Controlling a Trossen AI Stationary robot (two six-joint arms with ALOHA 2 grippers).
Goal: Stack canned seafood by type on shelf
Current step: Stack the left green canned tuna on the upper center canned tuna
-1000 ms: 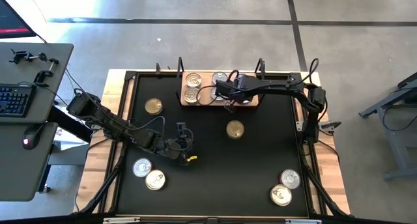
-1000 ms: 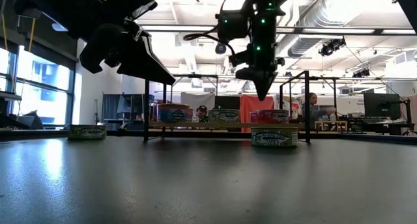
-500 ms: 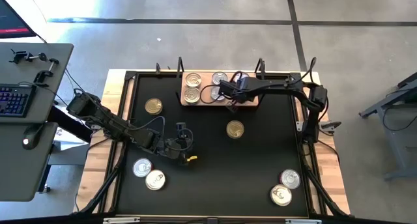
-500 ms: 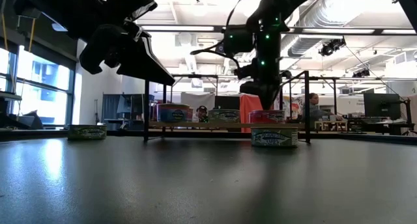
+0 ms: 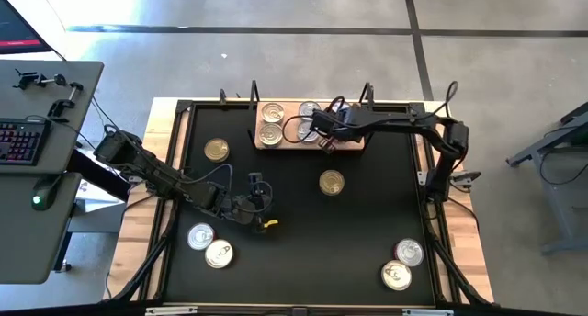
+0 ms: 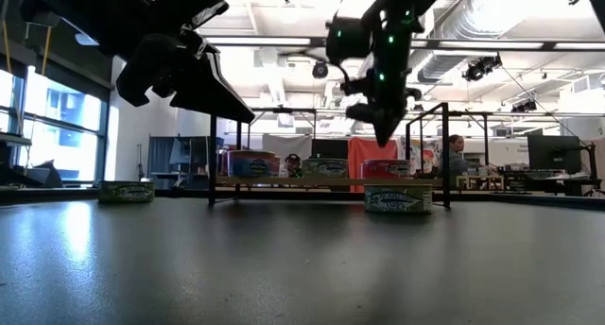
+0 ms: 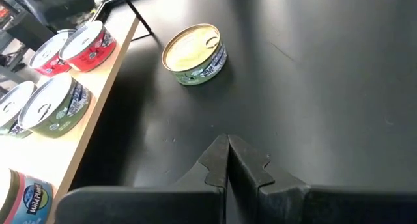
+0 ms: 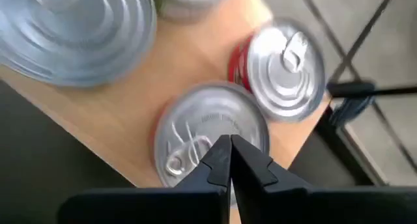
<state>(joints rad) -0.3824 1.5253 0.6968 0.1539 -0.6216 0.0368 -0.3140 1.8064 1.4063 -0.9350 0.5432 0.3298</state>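
The shelf (image 5: 287,143), a light-wood board on a black wire frame, stands at the table's far edge with several silver-lidded tins (image 5: 271,132) resting flat on it. My right gripper (image 5: 325,141) is shut and hangs point-down just above a silver-lidded, red-sided tin (image 8: 212,136) on the shelf's right part; the low view shows a gap between its tip (image 6: 383,138) and that tin (image 6: 388,169). My left gripper (image 7: 228,149) is shut and empty over the mat's left middle (image 5: 258,189), pointing toward a gold-lidded tin (image 7: 194,49).
Loose tins lie on the black mat: a gold one (image 5: 217,150) at far left, a gold one (image 5: 332,181) in the middle, two silver ones (image 5: 209,244) at near left, two (image 5: 402,264) at near right. The shelf's black posts (image 5: 367,95) stand by my right gripper.
My right gripper, shut throughout, has dipped down close onto the red-sided tin on the shelf and then risen again. It has also shifted slightly to the right. The tins stay where they were.
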